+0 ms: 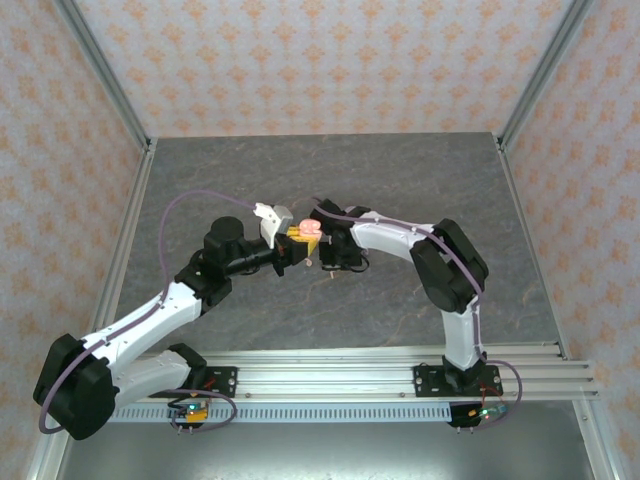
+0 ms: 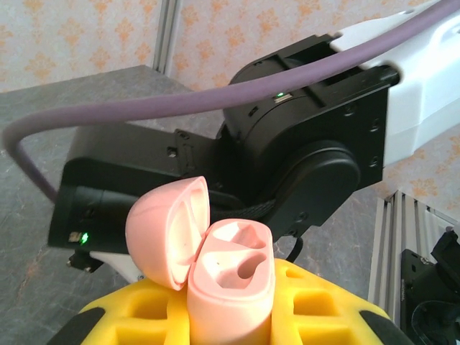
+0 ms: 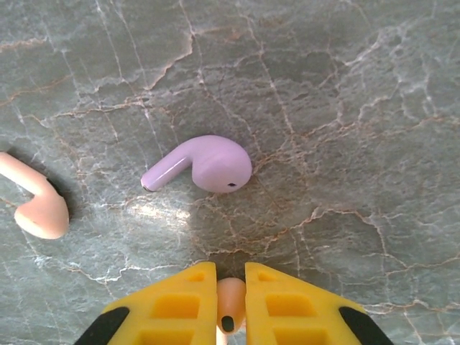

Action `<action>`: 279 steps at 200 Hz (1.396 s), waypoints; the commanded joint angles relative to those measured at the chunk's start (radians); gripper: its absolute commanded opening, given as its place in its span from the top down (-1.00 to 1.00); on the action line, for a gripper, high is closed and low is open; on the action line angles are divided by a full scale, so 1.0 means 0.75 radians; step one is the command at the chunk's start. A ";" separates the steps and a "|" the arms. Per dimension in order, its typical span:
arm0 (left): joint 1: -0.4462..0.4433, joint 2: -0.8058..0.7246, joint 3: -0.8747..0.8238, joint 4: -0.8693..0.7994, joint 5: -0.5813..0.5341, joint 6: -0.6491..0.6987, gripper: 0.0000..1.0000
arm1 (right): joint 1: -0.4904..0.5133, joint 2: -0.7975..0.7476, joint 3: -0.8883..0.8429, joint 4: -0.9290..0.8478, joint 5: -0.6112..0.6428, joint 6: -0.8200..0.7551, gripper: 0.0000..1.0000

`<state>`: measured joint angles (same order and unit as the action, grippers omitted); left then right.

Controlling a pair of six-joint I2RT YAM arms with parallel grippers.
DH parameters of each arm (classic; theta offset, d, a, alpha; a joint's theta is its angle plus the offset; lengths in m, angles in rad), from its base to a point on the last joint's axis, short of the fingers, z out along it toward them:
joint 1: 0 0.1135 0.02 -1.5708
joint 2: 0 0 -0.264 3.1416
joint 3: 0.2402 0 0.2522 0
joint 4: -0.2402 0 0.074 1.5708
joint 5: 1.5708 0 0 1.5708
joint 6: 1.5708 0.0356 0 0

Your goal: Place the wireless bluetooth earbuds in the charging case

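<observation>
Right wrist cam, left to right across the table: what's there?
Loose pink earbud → lilac earbud, both lying on the table. Left out: the third earbud, pinched in the right pincer, since it sits below the lilac one's right end.

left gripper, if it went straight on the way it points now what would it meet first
Probably the right arm's black wrist housing, right beyond the open pink case that the left gripper holds; depth is hard to judge.

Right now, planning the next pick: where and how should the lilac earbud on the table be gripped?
Take the lilac earbud across its rounded head, from above: it lies flat on the table, and the head probably gives more purchase than the slim stem.
</observation>
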<state>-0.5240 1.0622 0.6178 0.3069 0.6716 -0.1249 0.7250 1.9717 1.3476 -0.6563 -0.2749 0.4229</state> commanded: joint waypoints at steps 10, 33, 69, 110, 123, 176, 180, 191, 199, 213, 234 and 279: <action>-0.007 0.004 0.012 -0.015 -0.049 0.012 0.88 | -0.080 -0.094 -0.134 0.086 -0.086 0.039 0.73; -0.009 0.041 0.014 0.009 -0.059 -0.019 0.88 | -0.149 -0.173 -0.220 0.183 -0.191 0.058 0.72; -0.007 0.108 0.015 0.054 -0.070 -0.058 0.88 | -0.258 -0.286 -0.352 0.341 -0.346 0.109 0.72; -0.009 0.184 -0.006 0.172 -0.148 -0.133 0.88 | -0.357 -0.414 -0.470 0.495 -0.462 0.169 0.72; -0.010 0.204 -0.024 0.233 -0.164 -0.150 0.88 | -0.389 -0.463 -0.511 0.565 -0.502 0.192 0.72; -0.011 0.255 -0.073 0.395 -0.193 -0.146 0.88 | -0.446 -0.675 -0.592 0.723 -0.590 0.260 0.72; -0.011 0.259 -0.074 0.403 -0.188 -0.140 0.88 | -0.447 -0.692 -0.594 0.730 -0.594 0.263 0.72; -0.011 0.278 -0.077 0.425 -0.182 -0.140 0.88 | -0.446 -0.735 -0.600 0.763 -0.612 0.280 0.72; -0.012 0.290 -0.077 0.437 -0.183 -0.138 0.88 | -0.445 -0.762 -0.601 0.786 -0.626 0.295 0.72; -0.013 0.307 -0.081 0.460 -0.186 -0.136 0.88 | -0.446 -0.809 -0.606 0.824 -0.651 0.317 0.71; -0.015 0.329 -0.079 0.485 -0.172 -0.141 0.88 | -0.445 -0.869 -0.600 0.856 -0.679 0.334 0.70; -0.025 0.368 -0.053 0.487 -0.161 -0.155 0.88 | -0.444 -0.935 -0.565 0.865 -0.721 0.342 0.69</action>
<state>-0.5289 1.3247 0.5652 0.6167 0.5484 -0.2363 0.3920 1.2980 0.9070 -0.0509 -0.7799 0.6636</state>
